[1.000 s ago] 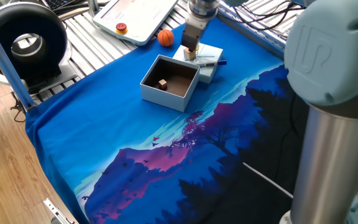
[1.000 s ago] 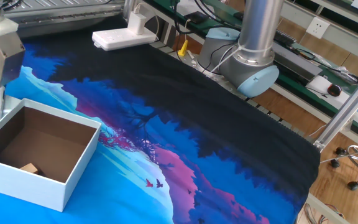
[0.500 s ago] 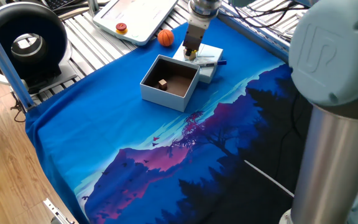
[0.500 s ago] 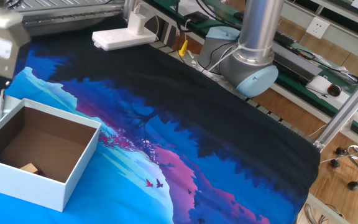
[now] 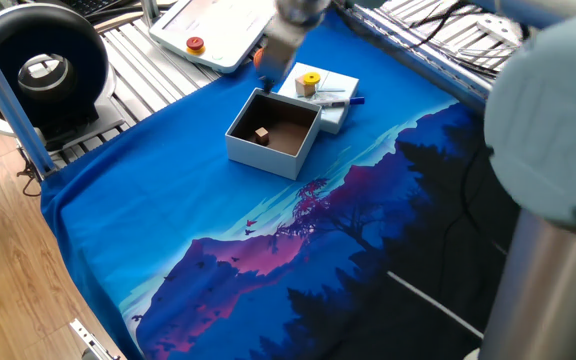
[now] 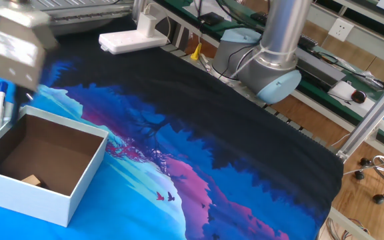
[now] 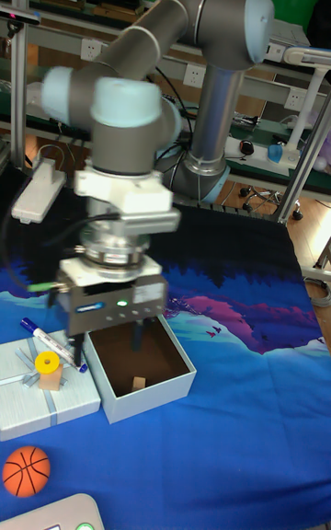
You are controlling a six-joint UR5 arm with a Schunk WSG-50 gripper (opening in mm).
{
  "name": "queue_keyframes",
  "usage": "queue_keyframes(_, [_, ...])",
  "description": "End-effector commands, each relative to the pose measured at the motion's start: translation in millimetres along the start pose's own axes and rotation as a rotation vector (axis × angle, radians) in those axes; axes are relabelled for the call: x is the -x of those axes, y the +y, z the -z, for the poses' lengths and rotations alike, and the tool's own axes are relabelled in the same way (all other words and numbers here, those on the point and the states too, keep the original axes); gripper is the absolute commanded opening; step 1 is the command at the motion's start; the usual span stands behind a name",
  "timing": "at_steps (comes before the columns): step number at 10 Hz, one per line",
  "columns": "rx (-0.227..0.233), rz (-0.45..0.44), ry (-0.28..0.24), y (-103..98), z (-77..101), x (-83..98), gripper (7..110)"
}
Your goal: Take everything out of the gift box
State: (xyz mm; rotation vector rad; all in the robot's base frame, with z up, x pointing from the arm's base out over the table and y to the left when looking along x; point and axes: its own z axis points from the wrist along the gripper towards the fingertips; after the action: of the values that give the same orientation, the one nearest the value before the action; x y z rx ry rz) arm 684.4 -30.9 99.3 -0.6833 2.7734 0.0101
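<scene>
The gift box [image 7: 179,381] stands open on the blue cloth, with one small wooden cube [image 7: 138,384] on its brown floor [image 5: 261,134]. My gripper [image 7: 108,342] hangs over the box's left rim, blurred by motion, open with nothing between its fingers. Beside the box lies the flat lid [image 7: 28,403]. On the lid a yellow disc [image 7: 48,363] sits on top of a second wooden cube [image 5: 306,90]. A blue-and-white pen [image 7: 51,344] lies along the lid's far edge. The orange ball [image 7: 26,470] rests on the cloth near the front.
A white pendant with a red button [image 5: 196,43] lies beyond the cloth's edge next to the ball. A white power strip [image 6: 132,39] sits at the back. The arm's base [image 6: 272,67] stands at the table's far side.
The gripper has let go of the yellow disc and cube on the lid. It has swung away from the lid to above the box's edge.
</scene>
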Motion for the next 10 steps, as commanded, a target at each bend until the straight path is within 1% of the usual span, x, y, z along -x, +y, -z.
queue_keyframes(1, [0.01, -0.138, -0.021, 55.3, -22.2, 15.7, 66])
queue_keyframes(2, [0.02, -0.143, -0.025, 58.6, -30.3, 13.4, 66])
queue_keyframes(3, [0.011, -0.172, -0.017, 57.8, -34.0, 8.0, 66])
queue_keyframes(4, [0.004, -0.201, -0.006, 59.5, -40.5, 1.7, 44])
queue_keyframes(5, [-0.007, -0.216, 0.0, 56.7, -48.6, -7.8, 44])
queue_keyframes(6, [0.001, -0.199, 0.001, 52.4, -50.5, -18.9, 22])
queue_keyframes(7, [0.008, -0.188, 0.007, 48.5, -50.2, -32.2, 22])
queue_keyframes(8, [0.021, -0.185, 0.011, 49.0, -52.0, -40.8, 22])
queue_keyframes(9, [0.028, -0.189, 0.019, 52.1, -54.7, -49.4, 22])
queue_keyframes(10, [0.035, -0.196, 0.026, 57.3, -57.8, -53.9, 22])
